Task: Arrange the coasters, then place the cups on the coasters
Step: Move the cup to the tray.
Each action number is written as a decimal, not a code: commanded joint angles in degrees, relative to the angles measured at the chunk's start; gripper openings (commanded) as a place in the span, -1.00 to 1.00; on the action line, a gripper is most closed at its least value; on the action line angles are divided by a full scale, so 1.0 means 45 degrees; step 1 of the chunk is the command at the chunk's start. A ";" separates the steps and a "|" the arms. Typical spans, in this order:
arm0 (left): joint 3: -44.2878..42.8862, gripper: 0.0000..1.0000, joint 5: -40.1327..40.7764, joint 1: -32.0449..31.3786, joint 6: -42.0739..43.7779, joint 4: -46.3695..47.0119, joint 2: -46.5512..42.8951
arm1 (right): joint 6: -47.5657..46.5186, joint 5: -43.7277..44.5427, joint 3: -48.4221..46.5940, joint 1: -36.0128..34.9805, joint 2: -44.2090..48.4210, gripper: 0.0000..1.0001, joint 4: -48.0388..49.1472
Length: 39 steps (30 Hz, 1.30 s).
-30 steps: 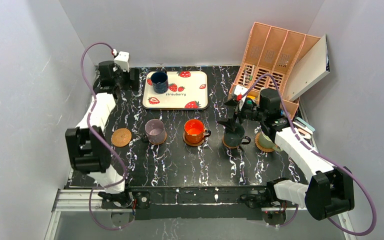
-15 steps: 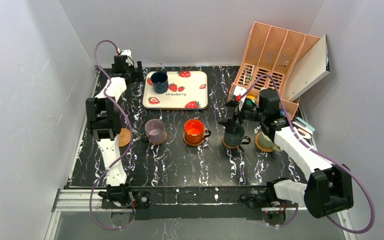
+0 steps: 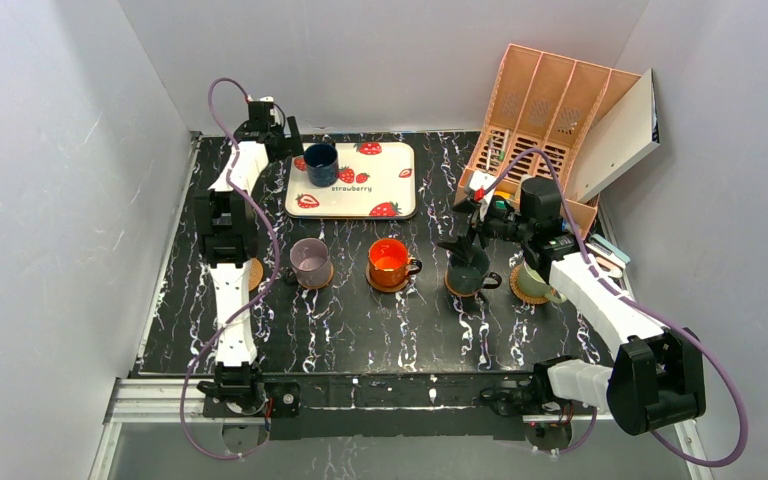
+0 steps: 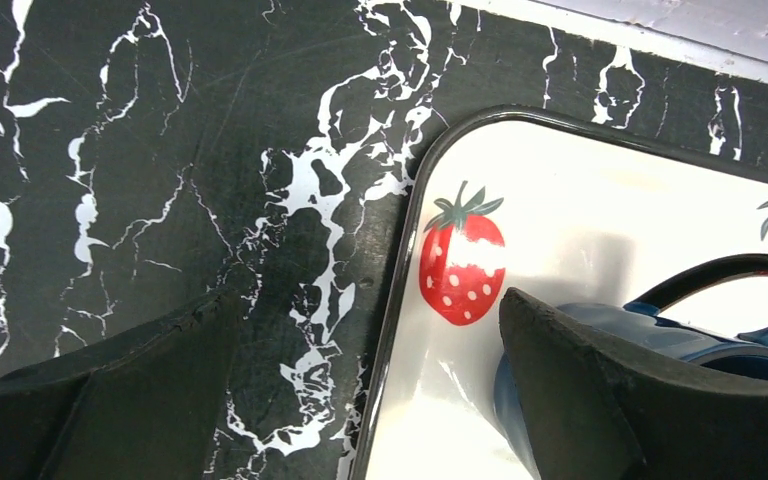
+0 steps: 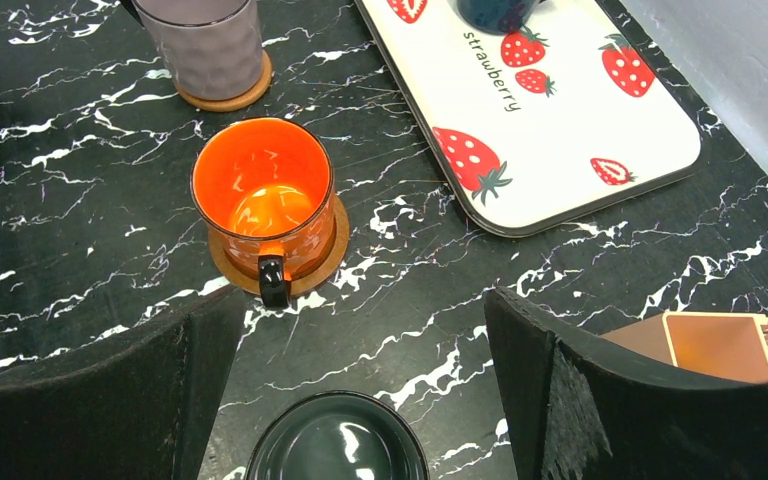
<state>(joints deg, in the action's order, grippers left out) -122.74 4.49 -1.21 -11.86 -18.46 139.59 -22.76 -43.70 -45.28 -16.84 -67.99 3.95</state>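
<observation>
The black marbled bench (image 3: 360, 320) carried a tray (image 3: 385, 170) near its far edge, a rack (image 3: 545, 95) at its far right corner, and coasters (image 5: 315, 272) across its middle.

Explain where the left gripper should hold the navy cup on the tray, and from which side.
Pinch the rim wall of the navy cup, one finger inside, one outside, coming down from the left edge of the tray. It stands upright, mouth up, with the open left gripper beside it there. Its handle seems to sit on the far side, out of the way.
</observation>
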 commanded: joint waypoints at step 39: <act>0.6145 0.96 -0.2154 -0.1958 0.0633 0.4043 -0.5663 | -0.0176 -0.0315 -0.0078 0.0085 0.0035 0.97 0.0002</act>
<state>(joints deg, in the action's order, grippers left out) -94.89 -7.40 -10.83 -9.58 -3.68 120.95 -22.90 -43.94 -45.28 -16.82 -67.99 3.11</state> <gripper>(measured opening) 0.981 0.985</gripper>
